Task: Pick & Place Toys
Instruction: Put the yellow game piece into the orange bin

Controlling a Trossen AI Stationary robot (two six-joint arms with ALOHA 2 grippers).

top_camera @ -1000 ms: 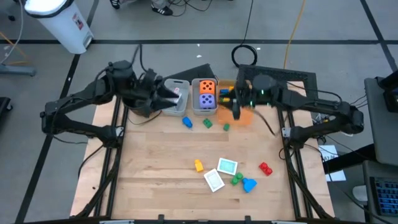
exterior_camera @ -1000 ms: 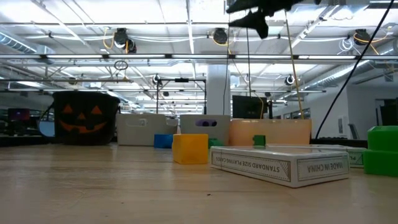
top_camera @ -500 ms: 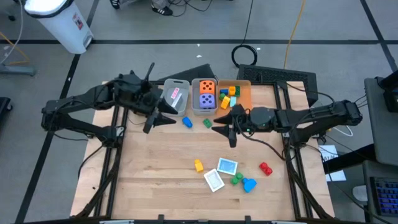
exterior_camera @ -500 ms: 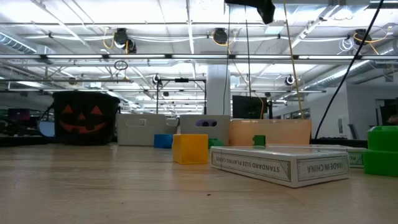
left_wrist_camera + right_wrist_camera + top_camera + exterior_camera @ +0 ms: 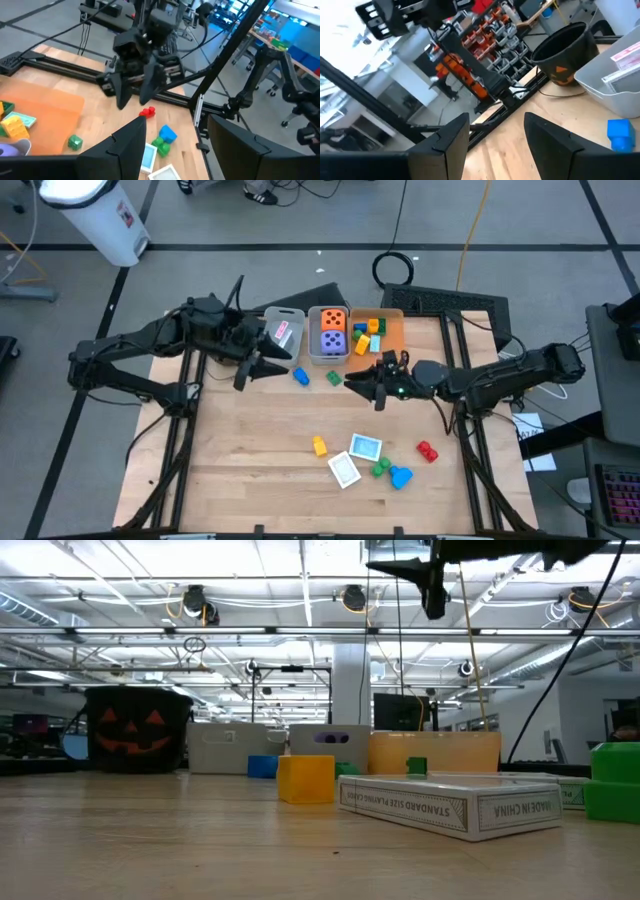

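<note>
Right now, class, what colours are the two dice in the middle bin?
One die is orange, the other die purple; the high view shows them best.

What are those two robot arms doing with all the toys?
They are tidying toys into bins. Right now both hang empty above the table near the bins: the left gripper and right gripper have their fingers open. The orange bin already holds blocks, and the middle bin holds two dice. A yellow block, a red block and two cards wait on the table.
</note>
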